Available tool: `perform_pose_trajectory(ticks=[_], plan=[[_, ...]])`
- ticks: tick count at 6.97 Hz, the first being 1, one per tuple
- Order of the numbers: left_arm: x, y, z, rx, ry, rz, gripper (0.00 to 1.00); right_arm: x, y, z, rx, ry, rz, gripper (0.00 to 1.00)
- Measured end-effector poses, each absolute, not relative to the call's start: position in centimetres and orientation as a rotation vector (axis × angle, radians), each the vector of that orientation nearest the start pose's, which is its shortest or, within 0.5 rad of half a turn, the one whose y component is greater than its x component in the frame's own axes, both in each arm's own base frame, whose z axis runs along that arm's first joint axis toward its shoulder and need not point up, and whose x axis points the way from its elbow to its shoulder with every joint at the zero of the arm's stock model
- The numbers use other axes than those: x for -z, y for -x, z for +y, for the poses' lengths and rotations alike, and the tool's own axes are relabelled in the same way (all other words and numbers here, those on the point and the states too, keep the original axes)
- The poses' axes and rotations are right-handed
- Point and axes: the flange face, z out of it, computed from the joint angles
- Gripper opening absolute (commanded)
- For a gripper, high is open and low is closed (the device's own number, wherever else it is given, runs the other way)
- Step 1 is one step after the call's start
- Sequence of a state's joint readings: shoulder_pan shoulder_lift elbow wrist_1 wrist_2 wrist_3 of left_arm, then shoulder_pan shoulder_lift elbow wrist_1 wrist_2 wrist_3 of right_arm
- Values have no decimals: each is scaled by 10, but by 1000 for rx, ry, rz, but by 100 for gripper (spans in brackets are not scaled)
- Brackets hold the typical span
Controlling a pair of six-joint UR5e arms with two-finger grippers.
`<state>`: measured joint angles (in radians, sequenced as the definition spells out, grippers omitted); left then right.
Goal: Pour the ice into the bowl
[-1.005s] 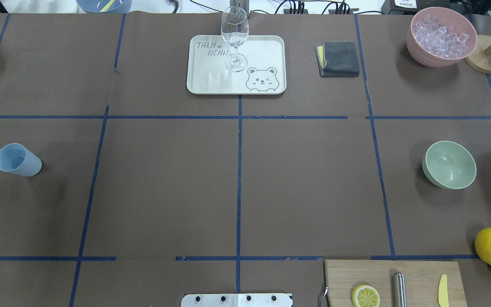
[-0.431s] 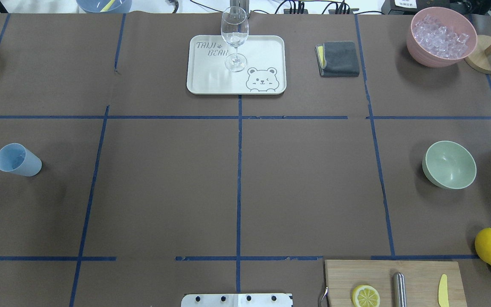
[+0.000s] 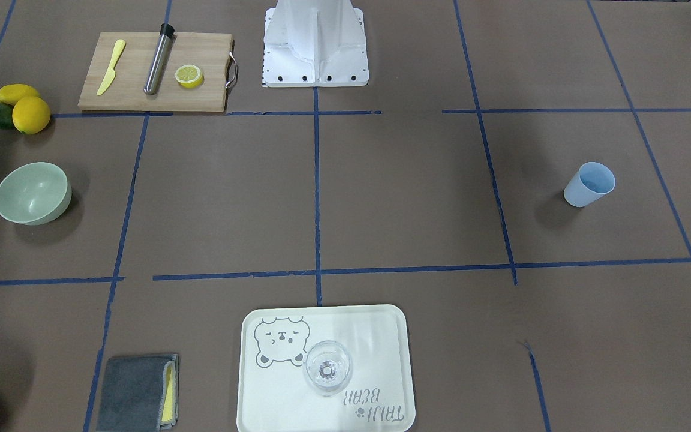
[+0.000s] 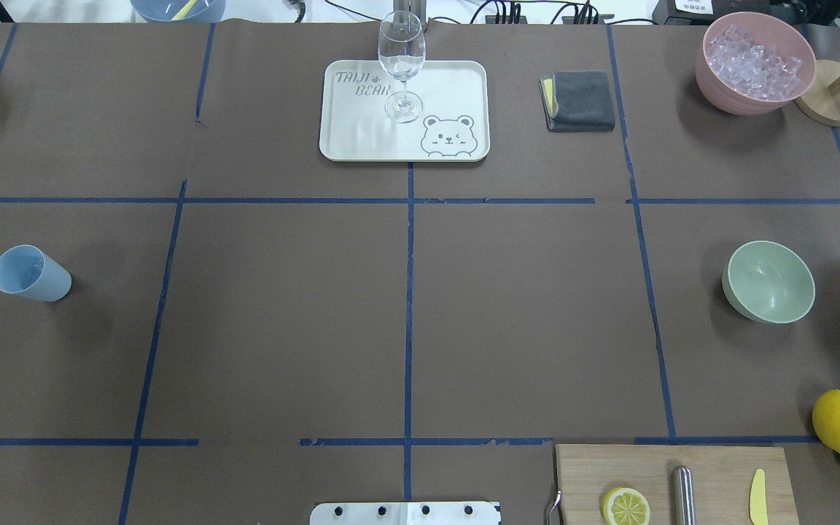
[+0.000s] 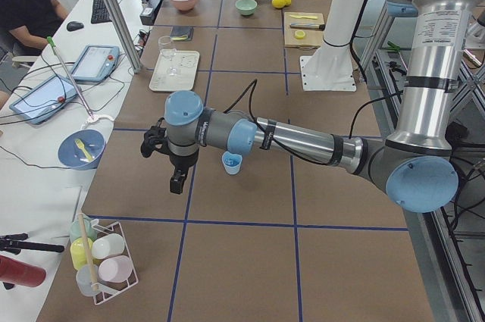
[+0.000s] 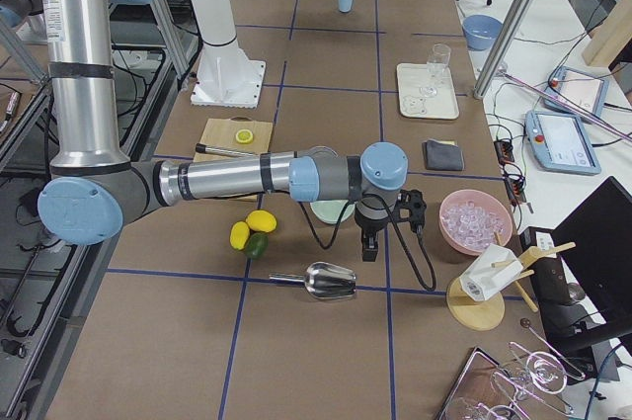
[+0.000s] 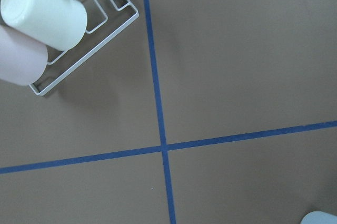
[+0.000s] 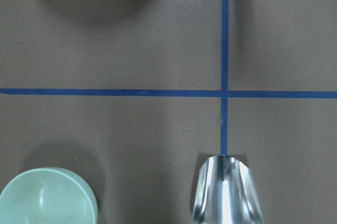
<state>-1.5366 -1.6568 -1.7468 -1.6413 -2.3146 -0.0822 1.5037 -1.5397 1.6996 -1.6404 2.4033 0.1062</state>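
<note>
Bright, even light — soft shadows, sharp.

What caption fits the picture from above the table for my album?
Empty green bowl on the right, blue cup far left, wine glass on the bear tray; no arms in sight.

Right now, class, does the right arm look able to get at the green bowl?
Probably yes: the right end effector hangs close beside the green bowl, whose open top is uncovered, with nothing between them.
</note>
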Motion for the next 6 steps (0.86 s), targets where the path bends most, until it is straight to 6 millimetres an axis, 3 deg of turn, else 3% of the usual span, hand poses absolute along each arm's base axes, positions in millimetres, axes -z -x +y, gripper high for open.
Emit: perform_pose_trajectory(ticks=[2, 3, 5, 6], plan=[[-469, 14, -524, -81, -317, 758, 100, -568, 27, -513, -24, -8, -861, 100], [-456, 0, -514, -67, -329, 743, 100, -565, 57, -507, -58, -20, -882, 100], [-458, -8, -488, -32, -396, 743, 100, -570, 116, -478, -104, -50, -904, 100], [-461, -11, -479, -12, -433, 748, 100, -578, 135, -461, -113, -59, -901, 100]])
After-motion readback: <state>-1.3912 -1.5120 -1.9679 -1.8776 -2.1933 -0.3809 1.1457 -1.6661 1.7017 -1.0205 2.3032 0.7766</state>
